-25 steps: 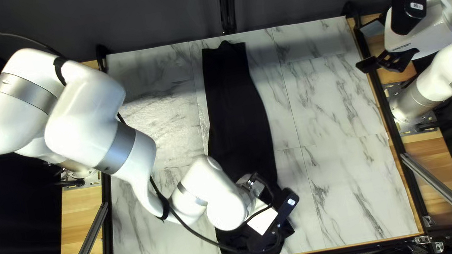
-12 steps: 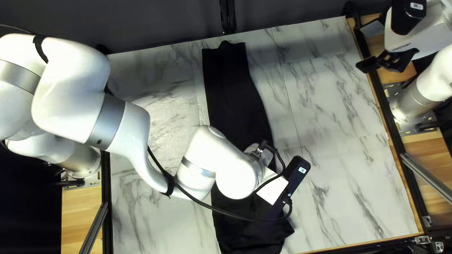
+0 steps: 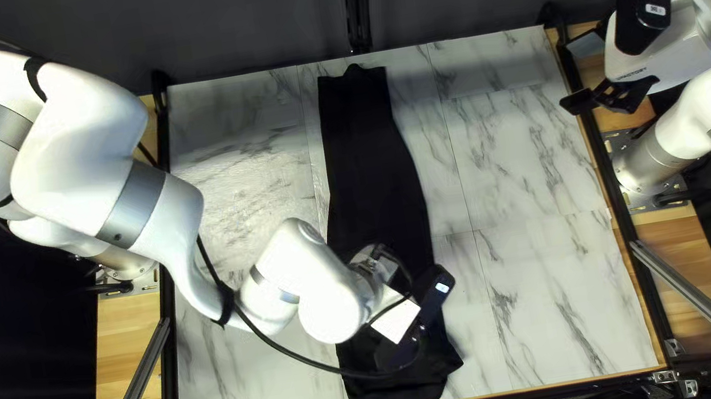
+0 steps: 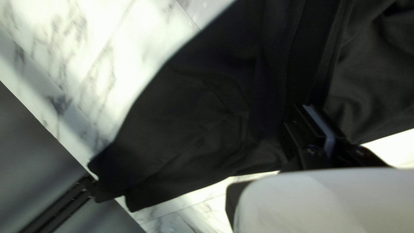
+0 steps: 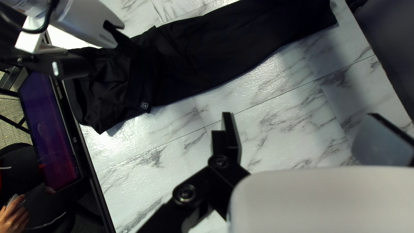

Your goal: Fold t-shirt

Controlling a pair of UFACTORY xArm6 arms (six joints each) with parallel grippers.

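The black t-shirt lies as a long narrow strip from the far table edge to the near edge, its near end wrinkled in the right wrist view. My left gripper, partly hidden by its wrist, is over the near part. In the left wrist view, that gripper has its fingers together above a dark band of the shirt; no cloth is visibly pinched. My right gripper stays off the shirt at the table's right edge. In the right wrist view, this gripper holds its fingers wide apart with nothing between.
Marbled tabletop shows on both sides of the shirt. A black rail runs along its right edge. Beyond the near edge are a screen and a person's hand. My left arm crosses the table's left half.
My left gripper first moved toward the right and far side, then back left and slightly nearer. The shirt's visible outline and my right arm have stayed put.
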